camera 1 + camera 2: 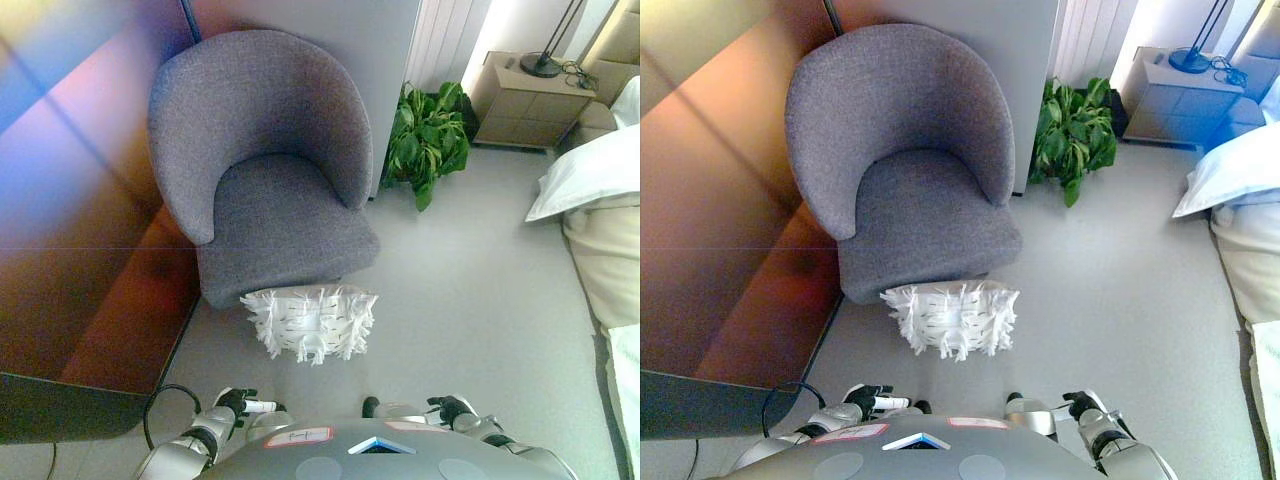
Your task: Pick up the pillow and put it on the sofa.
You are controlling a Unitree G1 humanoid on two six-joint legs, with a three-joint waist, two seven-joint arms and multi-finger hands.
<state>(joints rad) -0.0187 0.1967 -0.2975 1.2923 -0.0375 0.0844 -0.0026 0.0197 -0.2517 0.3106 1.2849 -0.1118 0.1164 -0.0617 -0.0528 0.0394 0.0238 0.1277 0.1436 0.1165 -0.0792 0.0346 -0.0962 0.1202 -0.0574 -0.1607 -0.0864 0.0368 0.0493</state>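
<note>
A white fringed pillow (pixel 311 321) lies on the grey floor, against the front edge of a grey tub armchair (pixel 268 170) that serves as the sofa. The chair's seat (pixel 925 222) is bare. My left hand (pixel 240 403) is low at the bottom left, a little short of the pillow, fingers open and holding nothing. My right hand (pixel 452 408) is low at the bottom right, also short of the pillow, fingers open and holding nothing. Both hands also show in the right eye view, left hand (pixel 873 399) and right hand (pixel 1084 408).
A wooden wall panel (pixel 80 230) runs along the left of the chair. A green potted plant (pixel 428 138) stands right of the chair. A bedside cabinet (pixel 530 100) with a lamp is at the back right. A bed with a white pillow (pixel 590 175) fills the right edge.
</note>
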